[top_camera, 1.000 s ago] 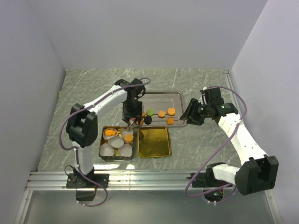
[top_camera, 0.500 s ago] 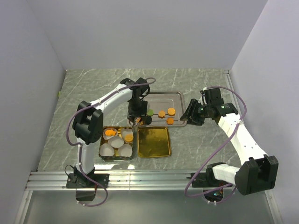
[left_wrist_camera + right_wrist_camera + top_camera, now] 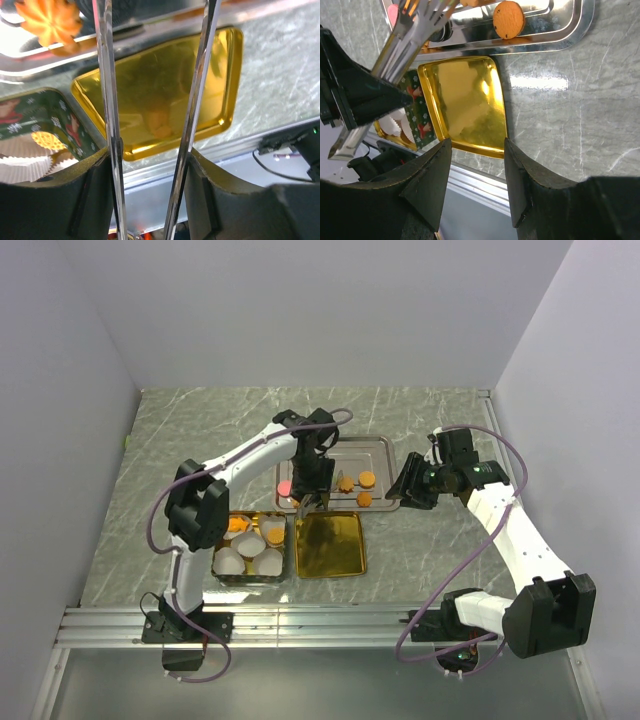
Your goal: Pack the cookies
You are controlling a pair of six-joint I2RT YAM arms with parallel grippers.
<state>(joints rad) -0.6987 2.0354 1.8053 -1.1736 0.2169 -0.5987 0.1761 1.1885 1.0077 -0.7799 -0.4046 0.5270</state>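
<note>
Orange cookies [image 3: 346,483] [image 3: 367,478] [image 3: 363,499] and a pink one [image 3: 284,486] lie on the silver tray [image 3: 350,444]. My left gripper [image 3: 307,480] hangs over the tray's left part, shut on metal tongs [image 3: 106,75] whose blades stand apart; their tips are out of view. An orange flower cookie [image 3: 50,20] lies beside the tongs. The green and black cookies are hidden under the left gripper. My right gripper [image 3: 412,490] is open and empty at the tray's right end. Its view shows a round orange cookie [image 3: 509,19] and the tongs [image 3: 415,30].
A tin [image 3: 221,540] with white paper cups [image 3: 232,560] sits in front of the tray; two cups hold orange cookies [image 3: 237,524]. A gold lid [image 3: 330,543] lies to its right, also in the left wrist view [image 3: 165,90]. A metal rail runs along the near edge.
My left gripper has moved right with the tongs, from the left edge of the silver tray to further over it. It now covers the green and black cookies and uncovers the pink one. The right arm is still.
</note>
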